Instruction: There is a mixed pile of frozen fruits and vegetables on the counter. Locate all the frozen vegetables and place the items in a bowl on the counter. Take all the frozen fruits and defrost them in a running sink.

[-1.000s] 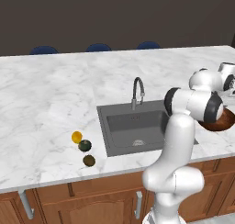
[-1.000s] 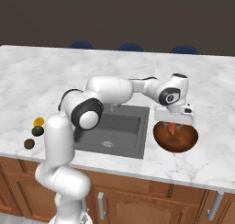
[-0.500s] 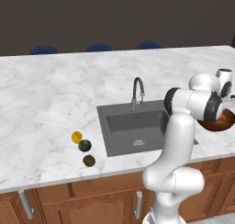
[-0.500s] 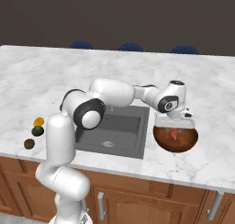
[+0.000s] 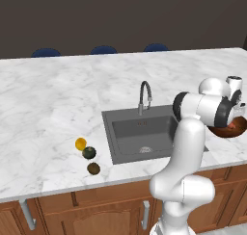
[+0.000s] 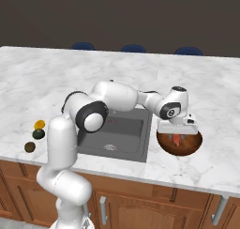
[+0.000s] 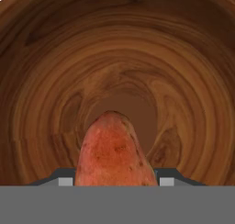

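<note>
Counter edge: the broad white marble counter with grey veins [image 6: 56, 73] ends at a front edge over brown wooden cabinet fronts [image 6: 154, 207]. The wide dark reddish-brown wooden bowl [image 6: 191, 146] sits near that front edge, just to the right of the sink.
Open room: the marble behind the sink and bowl is bare and wide. Three dark blue rounded chair backs [image 5: 102, 50] stand along the far side.
Bowl: the small red-orange tapered piece [image 7: 114, 152] hangs inside it, point toward the brown wooden bottom. I cannot tell if it touches the wood.
Gripper: the two-finger gripper [image 6: 176, 134] reaches down into the bowl. Its jaws are clamped on the red-orange piece, one on each side.
Sink: the dark grey square sunken sink [image 5: 140, 133] has a round drain. Nothing lies in it. I see no water.
Faucet: the tall curved dark metal faucet [image 5: 144, 95] stands at the back rim of the sink.
Pile: three small balls lie close together on the counter left of the sink, near the front edge, well apart from the bowl.
Yellow-orange ball [image 5: 81, 143]: farthest back of the three.
Dark green ball [image 5: 89, 153]: in the middle.
Olive-brown ball [image 5: 93, 169]: nearest the front edge.
In the way: the white arm [image 6: 117, 96] stretches over the sink between the pile and the bowl.
</note>
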Controlling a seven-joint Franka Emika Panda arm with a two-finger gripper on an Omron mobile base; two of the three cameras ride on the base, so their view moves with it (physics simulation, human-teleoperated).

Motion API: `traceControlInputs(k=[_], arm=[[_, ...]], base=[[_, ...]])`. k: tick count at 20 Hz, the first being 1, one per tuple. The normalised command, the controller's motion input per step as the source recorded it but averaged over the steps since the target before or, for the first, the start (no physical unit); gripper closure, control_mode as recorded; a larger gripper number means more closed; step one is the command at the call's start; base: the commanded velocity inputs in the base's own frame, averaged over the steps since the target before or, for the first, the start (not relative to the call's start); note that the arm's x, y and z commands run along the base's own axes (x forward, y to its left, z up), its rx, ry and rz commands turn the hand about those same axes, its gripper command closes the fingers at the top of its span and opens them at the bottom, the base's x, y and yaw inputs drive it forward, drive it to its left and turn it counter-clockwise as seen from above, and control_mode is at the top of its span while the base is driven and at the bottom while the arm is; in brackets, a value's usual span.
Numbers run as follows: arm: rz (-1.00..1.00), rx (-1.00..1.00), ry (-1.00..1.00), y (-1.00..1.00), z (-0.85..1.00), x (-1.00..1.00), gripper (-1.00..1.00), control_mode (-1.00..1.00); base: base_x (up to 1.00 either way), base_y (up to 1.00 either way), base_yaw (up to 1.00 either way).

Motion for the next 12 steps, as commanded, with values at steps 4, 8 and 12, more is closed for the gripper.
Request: traceControlInputs(k=[4, 8, 12], arm=[[0.00, 0.00, -0.01, 0.00, -0.01, 0.00, -1.00, -1.00], [0.00, -0.03, -0.02, 0.03, 0.11, -0.04, -1.00, -1.00], [-0.05, 0.00, -0.12, 0.19, 0.39, -0.07, -1.00, -1.00]], base=[[0.00, 0.00, 0.00], [0.00, 0.00, 0.00], [0.00, 0.00, 0.00]])
